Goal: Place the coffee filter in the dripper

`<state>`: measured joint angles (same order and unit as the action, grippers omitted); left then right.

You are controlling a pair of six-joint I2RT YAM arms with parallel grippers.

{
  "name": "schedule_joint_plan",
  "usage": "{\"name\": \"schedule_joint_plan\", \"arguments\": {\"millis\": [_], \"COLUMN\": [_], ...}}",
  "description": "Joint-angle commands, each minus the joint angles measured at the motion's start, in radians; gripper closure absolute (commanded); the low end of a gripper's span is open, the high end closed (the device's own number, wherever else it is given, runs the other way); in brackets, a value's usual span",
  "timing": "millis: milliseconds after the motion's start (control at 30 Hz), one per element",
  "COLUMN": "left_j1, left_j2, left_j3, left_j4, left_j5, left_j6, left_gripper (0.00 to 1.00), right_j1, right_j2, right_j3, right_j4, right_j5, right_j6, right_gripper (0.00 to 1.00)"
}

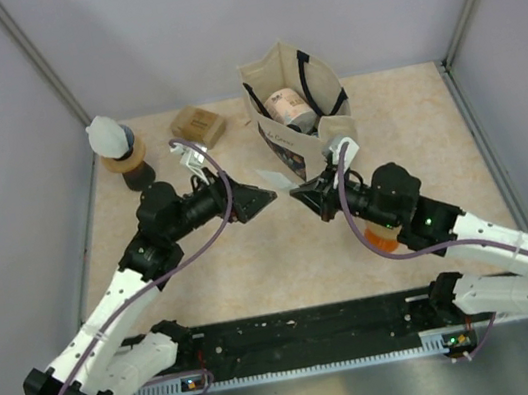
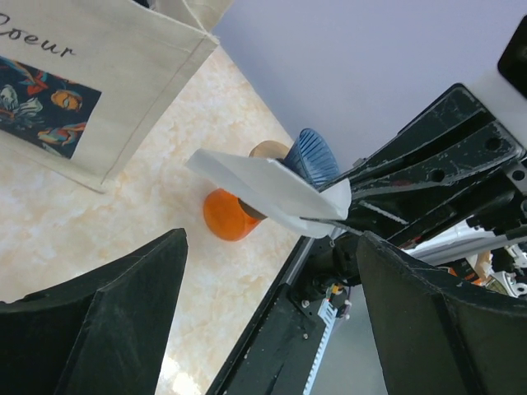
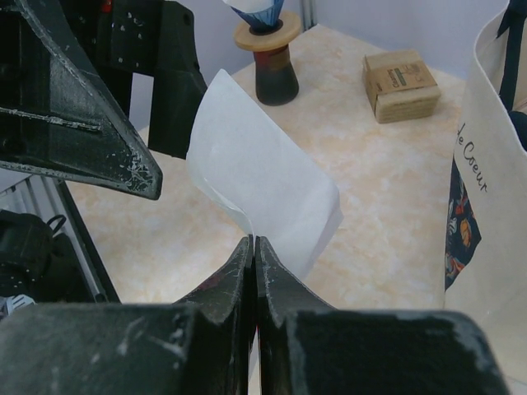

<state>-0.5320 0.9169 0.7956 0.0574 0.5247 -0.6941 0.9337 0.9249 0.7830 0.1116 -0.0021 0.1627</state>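
Observation:
My right gripper [image 3: 254, 240] is shut on the lower edge of a white paper coffee filter [image 3: 259, 177], held above the table's middle [image 1: 274, 178]. My left gripper [image 1: 262, 200] is open and faces the filter from the left, its jaws wide apart [image 2: 272, 240], not touching it. The filter [image 2: 263, 185] shows ahead of the left jaws. A blue dripper on a wooden collar and dark stand [image 1: 121, 150] stands at the back left, something white in its top; it also shows in the right wrist view [image 3: 268, 37]. A second blue ribbed dripper [image 2: 311, 156] sits on an orange base [image 2: 229, 218] under my right arm [image 1: 382, 236].
A cream tote bag [image 1: 294, 101] with a printed panel stands at the back centre, a roll inside it. A small brown box [image 1: 197, 125] lies to its left. A black rail [image 1: 306, 327] runs along the near edge. Grey walls enclose the table.

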Motion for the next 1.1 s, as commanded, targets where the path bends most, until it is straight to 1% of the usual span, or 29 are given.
{"name": "schedule_joint_plan", "arguments": {"millis": [0,233,333,400,467,600,700,767,933,1067], "left_j1": [-0.003,-0.005,-0.008,-0.011,-0.014,-0.019,-0.022,-0.023,-0.023,-0.023], "left_j2": [0.013,0.048,0.059,0.072,0.079,0.099,0.103,0.114,0.155,0.158], "left_j3": [-0.001,0.002,0.004,0.01,0.01,0.043,0.045,0.051,0.079,0.071], "left_j4": [0.133,0.159,0.174,0.17,0.168,0.082,0.088,0.079,0.052,0.09], "left_j5": [0.024,0.032,0.038,0.04,0.031,-0.035,-0.031,-0.043,-0.032,-0.026], "left_j6": [-0.041,-0.056,-0.059,-0.058,-0.053,-0.036,-0.05,-0.061,-0.133,-0.159], "left_gripper": [0.11,0.14,0.18,0.18,0.19,0.23,0.24,0.25,0.31,0.32], "right_j1": [0.004,0.004,0.004,0.004,0.004,0.004,0.004,0.004,0.005,0.004], "right_j2": [0.008,0.028,0.026,0.029,0.029,0.031,0.029,0.028,0.048,0.06], "right_j3": [0.002,0.009,0.012,0.012,0.013,0.013,0.01,0.007,-0.01,-0.014], "right_j4": [0.051,0.077,0.082,0.083,0.082,0.082,0.08,0.094,0.112,0.112], "right_j5": [-0.003,-0.006,-0.003,-0.003,0.03,0.007,0.036,0.024,0.007,0.028], "right_j6": [0.032,0.032,0.032,0.031,0.029,0.017,0.012,-0.003,-0.08,-0.101], "right_gripper": [1.0,1.0,1.0,1.0,1.0,1.0,1.0,1.0,1.0,1.0]}}
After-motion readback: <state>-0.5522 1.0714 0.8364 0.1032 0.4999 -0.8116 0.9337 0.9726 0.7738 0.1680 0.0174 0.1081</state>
